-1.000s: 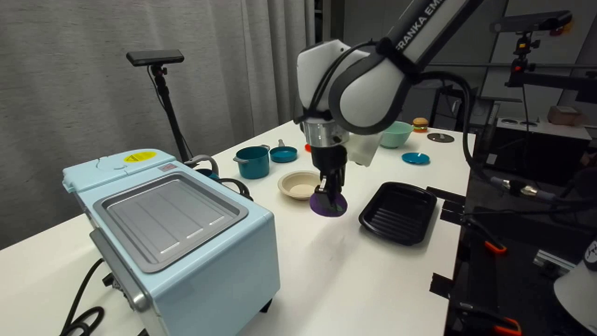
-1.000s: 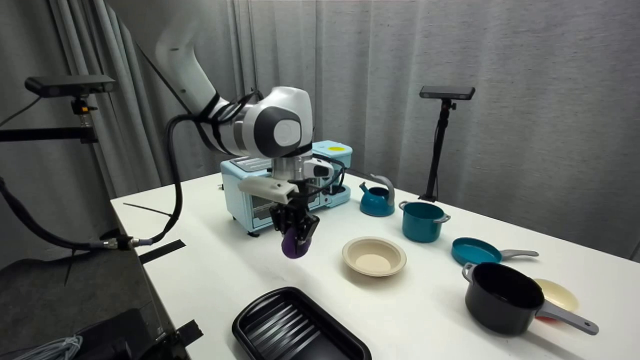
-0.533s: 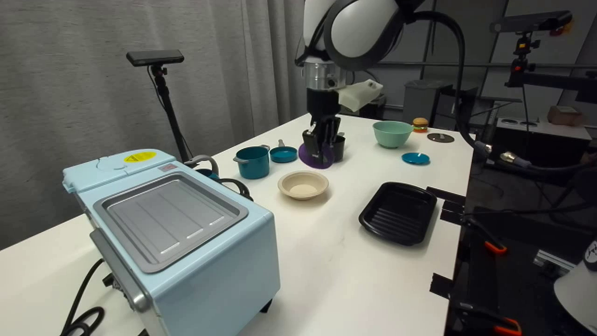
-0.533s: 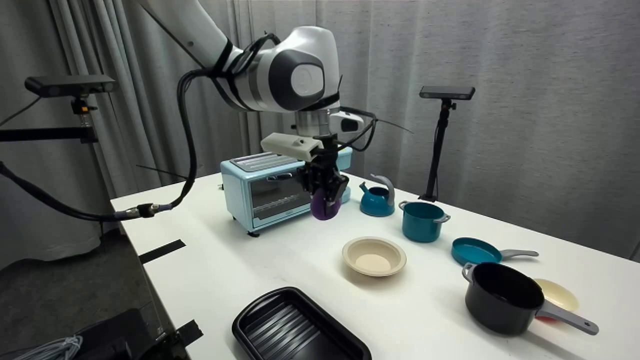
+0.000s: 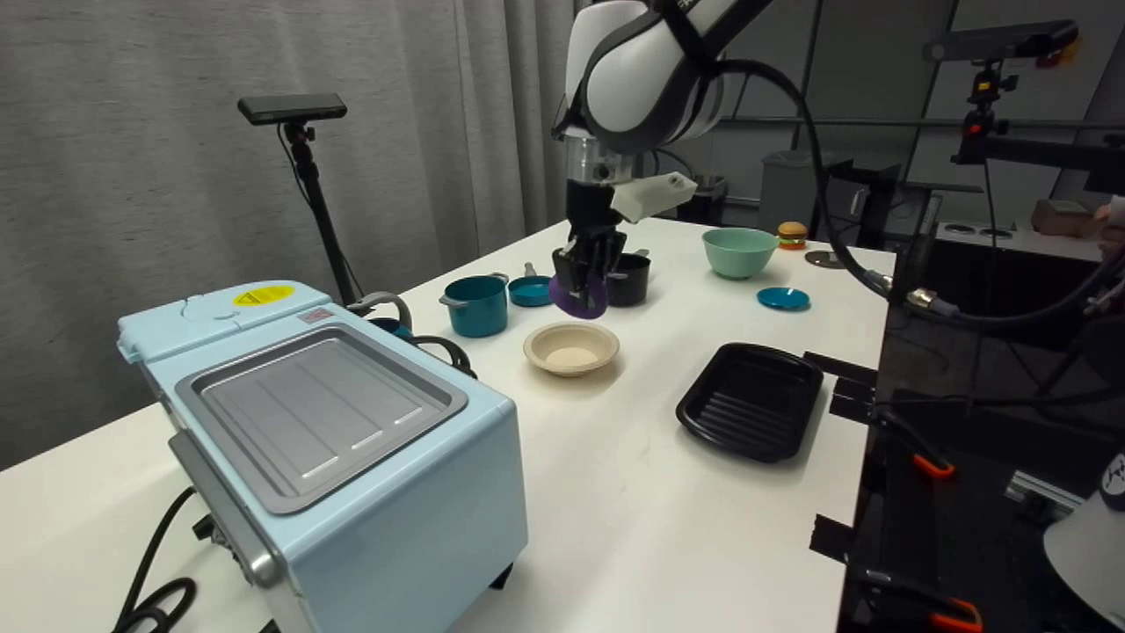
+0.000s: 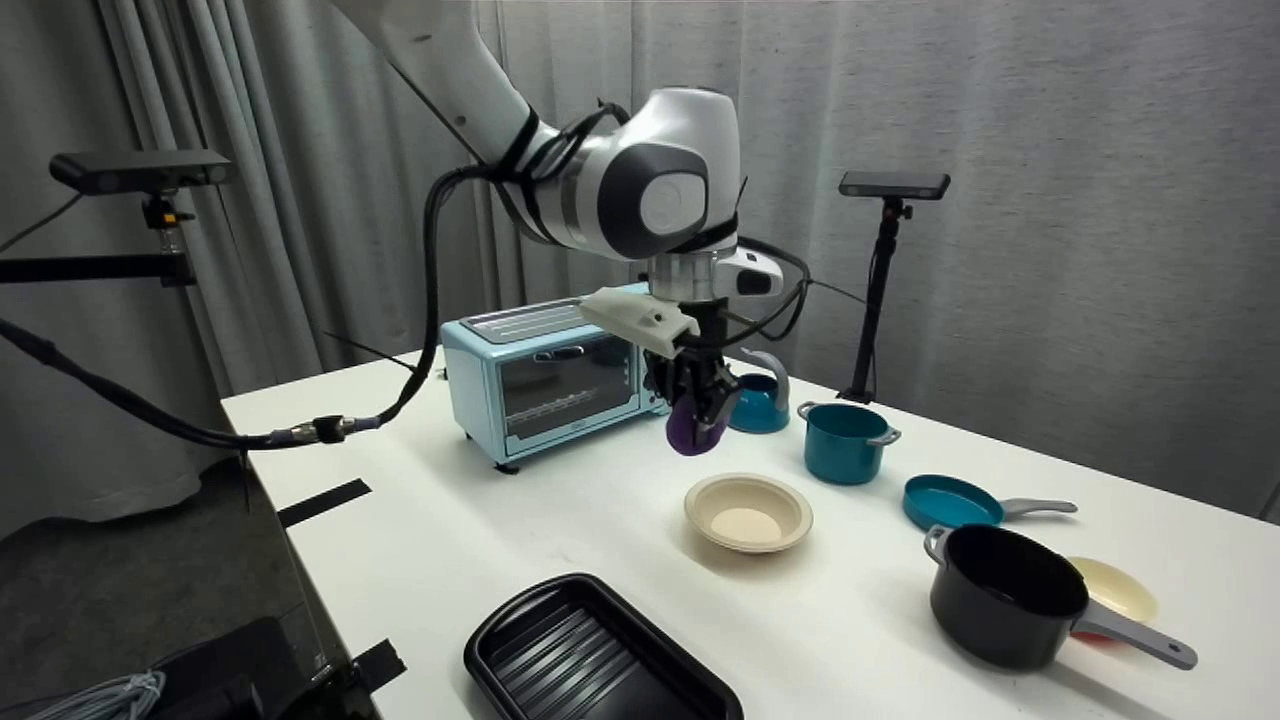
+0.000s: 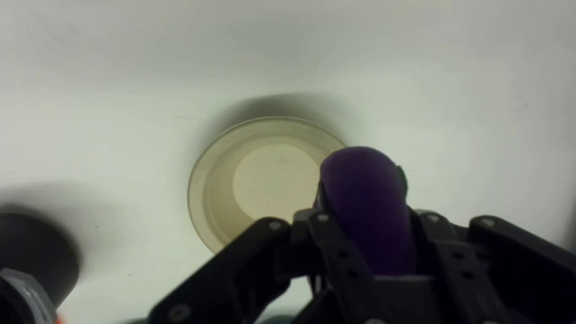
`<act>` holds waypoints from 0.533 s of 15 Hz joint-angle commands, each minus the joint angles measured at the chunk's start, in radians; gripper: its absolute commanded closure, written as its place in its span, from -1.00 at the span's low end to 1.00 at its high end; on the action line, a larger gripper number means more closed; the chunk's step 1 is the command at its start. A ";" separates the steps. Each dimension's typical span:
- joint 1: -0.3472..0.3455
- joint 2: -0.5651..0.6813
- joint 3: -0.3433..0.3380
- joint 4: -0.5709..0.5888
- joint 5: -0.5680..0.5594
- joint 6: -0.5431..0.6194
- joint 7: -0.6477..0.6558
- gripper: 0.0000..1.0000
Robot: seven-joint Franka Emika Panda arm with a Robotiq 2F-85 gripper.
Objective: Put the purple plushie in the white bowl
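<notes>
The purple plushie (image 5: 578, 301) is held in the air between the fingers of my gripper (image 5: 582, 271). It also shows in an exterior view (image 6: 692, 435) and in the wrist view (image 7: 366, 198). My gripper, seen in the wrist view too (image 7: 365, 193), is shut on the plushie, with a finger at each side. The white bowl (image 5: 569, 358) stands upright on the table; its inside looks empty. In an exterior view the bowl (image 6: 748, 522) is below and right of the plushie. In the wrist view the plushie covers the right part of the bowl (image 7: 274, 180).
A black tray (image 6: 600, 655) lies near the bowl. A light-blue toaster oven (image 5: 439, 475), a teal kettle (image 6: 757, 408), a teal pot (image 6: 845, 447), a teal pan (image 6: 950, 505) and a black pot (image 6: 1005, 605) stand around. A green bowl (image 5: 740, 255) is farther off.
My gripper has risen with the plushie in it and moved across toward the white bowl. In the last half second it moved mostly sideways. The bowl and the other objects have not moved.
</notes>
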State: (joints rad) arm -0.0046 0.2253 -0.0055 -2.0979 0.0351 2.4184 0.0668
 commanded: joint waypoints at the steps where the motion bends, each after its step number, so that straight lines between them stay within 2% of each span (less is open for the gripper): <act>1: -0.002 0.140 -0.015 0.099 -0.005 0.031 0.029 0.87; 8: 0.012 0.313 -0.061 0.230 -0.035 0.039 0.108 0.87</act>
State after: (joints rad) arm -0.0042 0.4684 -0.0462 -1.9463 0.0163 2.4746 0.1339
